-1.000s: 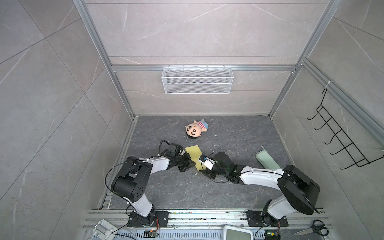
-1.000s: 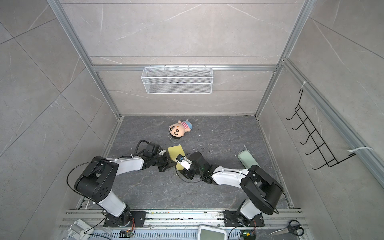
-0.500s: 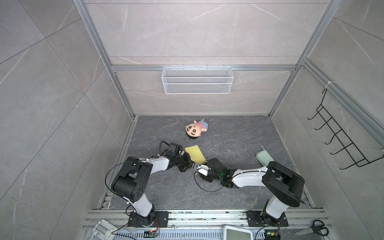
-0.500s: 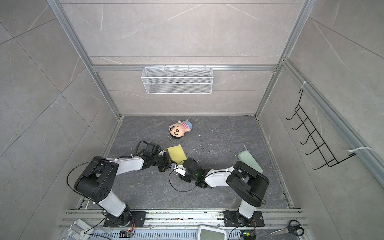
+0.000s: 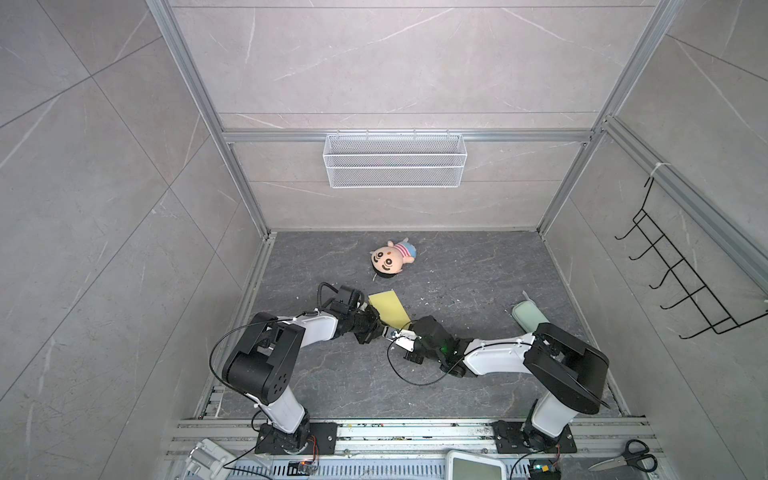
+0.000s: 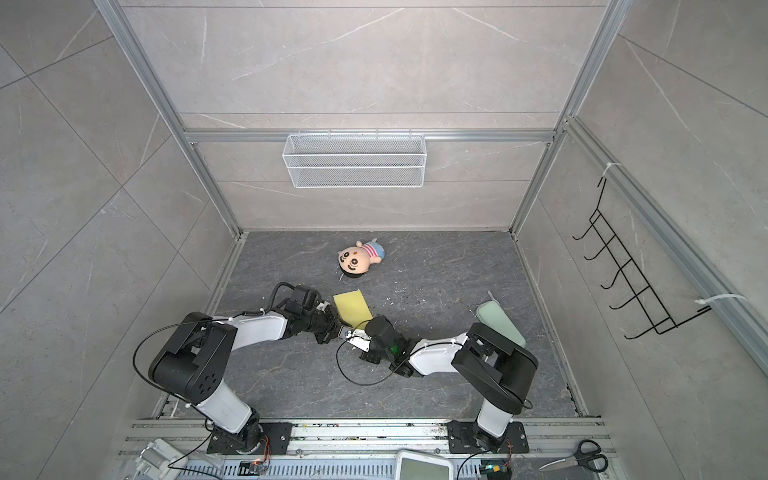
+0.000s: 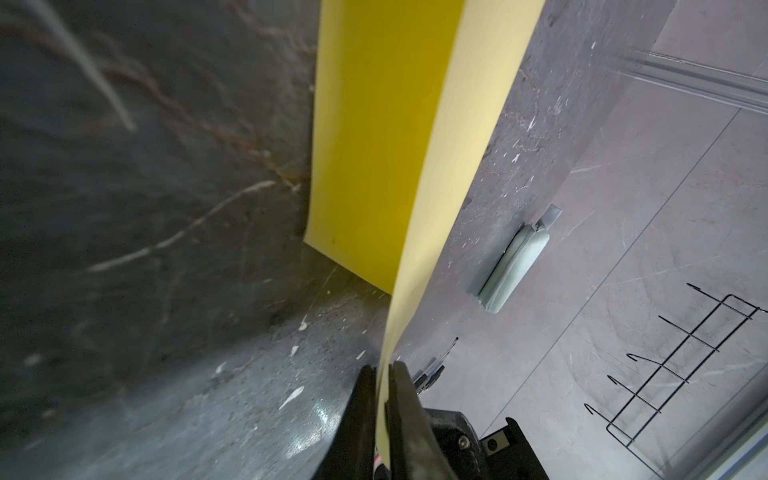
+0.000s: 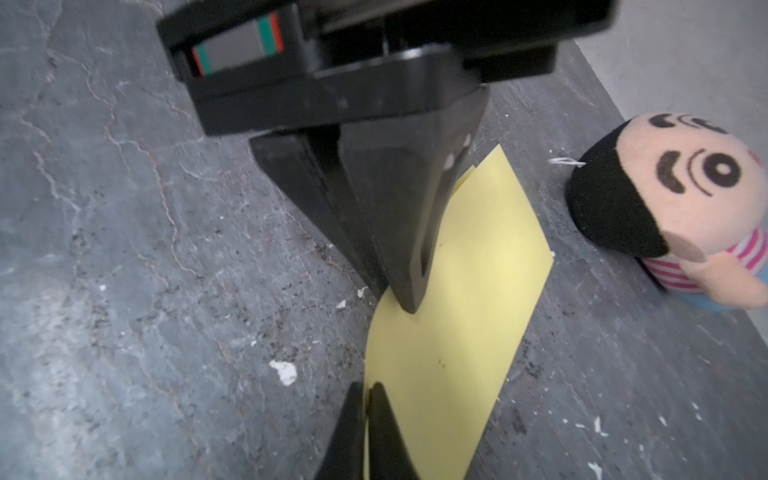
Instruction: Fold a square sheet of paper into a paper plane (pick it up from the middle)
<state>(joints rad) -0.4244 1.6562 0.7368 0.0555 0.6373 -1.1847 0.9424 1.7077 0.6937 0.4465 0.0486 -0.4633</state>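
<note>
a thin, plain pale yellow sheet of paper (image 5: 388,309) is seen near the middle of the dark grey, stone-patterned table top (image 5: 478,270). it lies between the two arms and near a round-headed plush doll in a striped shirt (image 5: 388,259). in both top views it is shown as a narrow rectangle, not a square, so it is judged that one fold is already made. no pointed plane shape is formed yet. in the left wrist view one layer lies flat on the table, and a second layer rises from it in a soft curve.

the left gripper (image 7: 384,374) is closed narrowly on the edge of this raised layer, and yellow paper is visible between its black jaws. the right gripper (image 8: 368,395) is also pressed together, with a thin line of yellow caught between its jaws at the near end of the sheet.

the paper is judged to be very light, limp and smooth. it can be expected to bend under its own weight and to slide easily on the table. it may also crease or tear if it is pulled apart by both grippers. a free edge or corner is best taken, because little can be grasped where it lies flat.

the fingers are hard, wedge-shaped black plastic. the table is matt, with pale veins and small white crumbs. a pale green, rounded flat pad (image 5: 528,318) is placed well apart from the sheet.
</note>
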